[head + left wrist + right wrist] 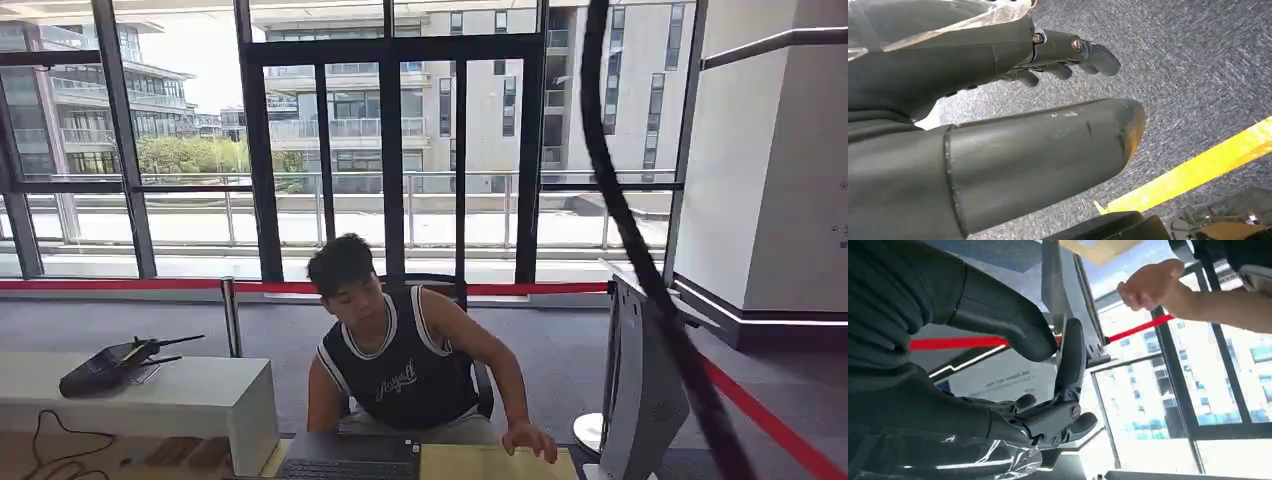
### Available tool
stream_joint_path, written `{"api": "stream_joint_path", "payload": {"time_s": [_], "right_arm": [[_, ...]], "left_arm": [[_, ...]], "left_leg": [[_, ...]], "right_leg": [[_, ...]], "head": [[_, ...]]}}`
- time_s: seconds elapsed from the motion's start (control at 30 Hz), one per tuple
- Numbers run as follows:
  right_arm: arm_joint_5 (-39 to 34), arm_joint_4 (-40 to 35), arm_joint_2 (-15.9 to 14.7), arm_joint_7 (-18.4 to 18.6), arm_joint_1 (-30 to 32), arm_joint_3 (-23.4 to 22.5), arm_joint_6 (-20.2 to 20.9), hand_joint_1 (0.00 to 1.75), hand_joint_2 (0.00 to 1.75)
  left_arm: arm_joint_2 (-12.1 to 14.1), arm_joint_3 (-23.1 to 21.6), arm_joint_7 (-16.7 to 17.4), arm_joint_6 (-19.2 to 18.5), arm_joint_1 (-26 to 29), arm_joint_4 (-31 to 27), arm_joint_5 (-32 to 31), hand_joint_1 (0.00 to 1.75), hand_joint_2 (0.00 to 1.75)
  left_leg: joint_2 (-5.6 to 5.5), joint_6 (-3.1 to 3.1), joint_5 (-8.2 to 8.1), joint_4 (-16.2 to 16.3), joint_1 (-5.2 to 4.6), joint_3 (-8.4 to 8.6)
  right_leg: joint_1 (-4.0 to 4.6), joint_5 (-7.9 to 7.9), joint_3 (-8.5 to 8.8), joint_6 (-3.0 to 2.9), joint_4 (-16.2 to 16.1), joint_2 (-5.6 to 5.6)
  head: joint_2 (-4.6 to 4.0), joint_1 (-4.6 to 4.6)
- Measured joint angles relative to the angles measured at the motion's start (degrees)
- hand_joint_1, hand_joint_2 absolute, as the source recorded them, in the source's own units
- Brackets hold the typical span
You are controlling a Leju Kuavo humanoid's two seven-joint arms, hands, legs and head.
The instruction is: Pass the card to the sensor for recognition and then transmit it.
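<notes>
My right hand (pixel 1048 420) is raised beside the back of a grey monitor (pixel 1068 285). Its thumb and one straight finger (pixel 1070 355) stand close together with nothing visible between them, and the other fingers are curled. A seated person's hand (pixel 1148 287) hovers just beyond it with its fingers bunched; the same hand (pixel 530 440) reaches over the yellowish desk top (pixel 490 463). My left hand (pixel 1013 55) hangs over grey carpet, fingers loosely bent and apart from the thumb (pixel 1048 160), holding nothing. I see no card or sensor that I can make out.
The person sits behind the desk, with a dark keyboard (pixel 345 468) in front and the monitor (pixel 640 390) at the right. A white bench (pixel 200 400) with a black device (pixel 110 365) stands left. A red barrier band (pixel 770 425) and black cable (pixel 640 260) cross the right. A yellow floor line (pixel 1198 170) runs below.
</notes>
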Motion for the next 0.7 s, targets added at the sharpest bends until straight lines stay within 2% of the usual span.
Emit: {"api": "stream_joint_path", "payload": {"time_s": [0.17,0.37,0.57,0.7], "right_arm": [[-0.6,-3.6,-0.8,-0.2,-0.7,-1.3,1.0,1.75,1.75],[-3.8,-2.9,-0.4,-3.4,-4.9,-1.3,3.4,1.75,1.75],[-5.8,4.2,2.6,-6.3,-16.2,0.0,6.0,1.75,1.75],[-6.0,10.4,5.2,-6.3,-23.9,1.1,6.4,1.75,1.75]], "left_arm": [[0.0,0.0,-0.2,0.1,0.0,0.0,-0.3,0.00,0.00],[0.0,-0.1,0.1,-0.5,-0.4,0.0,-1.7,0.00,0.00],[-0.1,-1.1,1.5,-2.4,-1.8,0.0,-4.4,0.00,0.00],[-0.3,-1.9,2.1,-2.8,-2.6,0.0,-5.3,0.00,0.00]], "left_leg": [[0.00,0.00,0.00,0.0,0.00,-0.01],[0.01,-0.01,0.01,0.0,0.01,-0.06],[-0.02,-0.03,0.13,0.0,0.00,-0.10],[-0.05,-0.03,0.13,0.0,0.01,-0.11]], "right_leg": [[0.00,0.00,0.00,0.00,0.0,0.00],[0.00,0.01,-0.02,0.00,0.0,0.00],[0.00,0.09,-0.06,0.00,0.1,0.00],[0.01,0.10,-0.06,0.01,0.1,0.00]], "head": [[0.00,0.00],[0.00,-0.02],[0.00,-0.02],[0.00,-0.04]]}}
